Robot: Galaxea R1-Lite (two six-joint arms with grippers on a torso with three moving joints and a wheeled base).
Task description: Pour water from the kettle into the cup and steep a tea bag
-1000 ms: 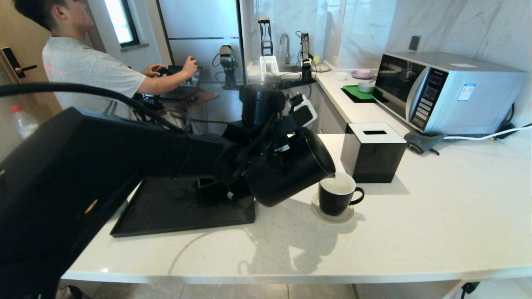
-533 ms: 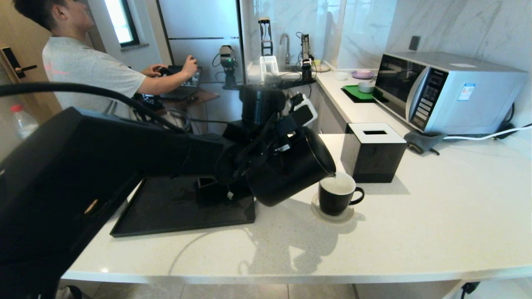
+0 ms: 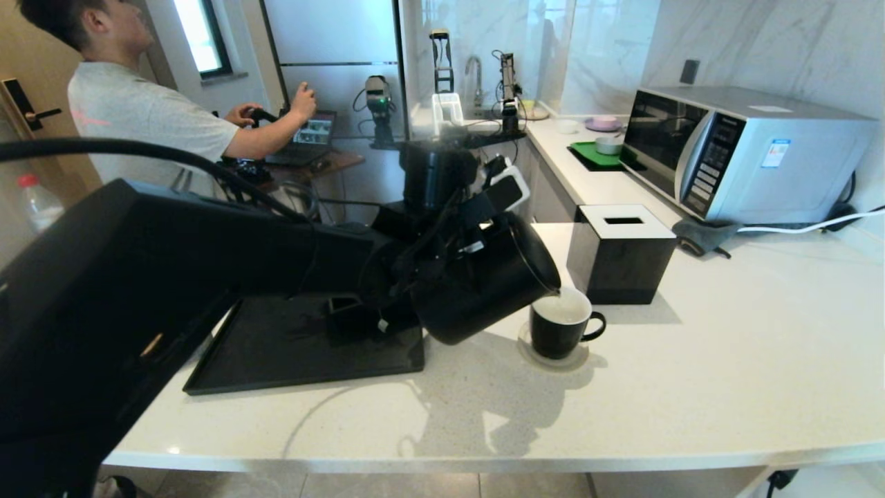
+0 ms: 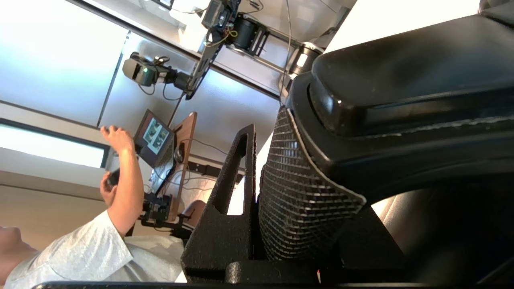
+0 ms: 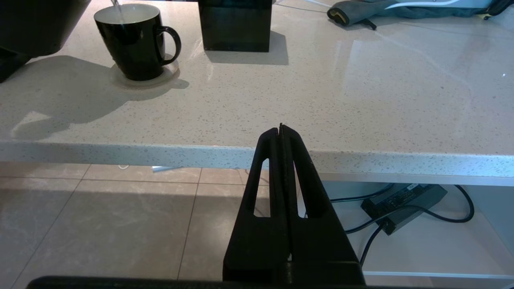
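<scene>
Black matte kettle tipped over toward the cup, spout low and just above the rim on the cup's left side, base raised back toward the tray. Long axis slanted, lid end pointing right and up. Clamped at the handle by left gripper, mesh-padded finger pressed flat to the handle, narrow set. Right gripper parked below the counter edge, jaws pressed together, holding nothing, well apart from the cup.

Thin clear stream of water dropping into the cup in the right wrist view. Cup upright on a pale coaster, ear handle pointing right, away from the kettle, white inside showing liquid fairly high, exact level hard to read. Pour likely near its end; coming move probably a tilt back upright, turning on spout staying over the rim till the stream stops.

Tea bag: small white tag dangling by the kettle base, possibly its tag, pouch itself not made out. Black tissue box just behind the cup, microwave further back. Person at a laptop in the background.
</scene>
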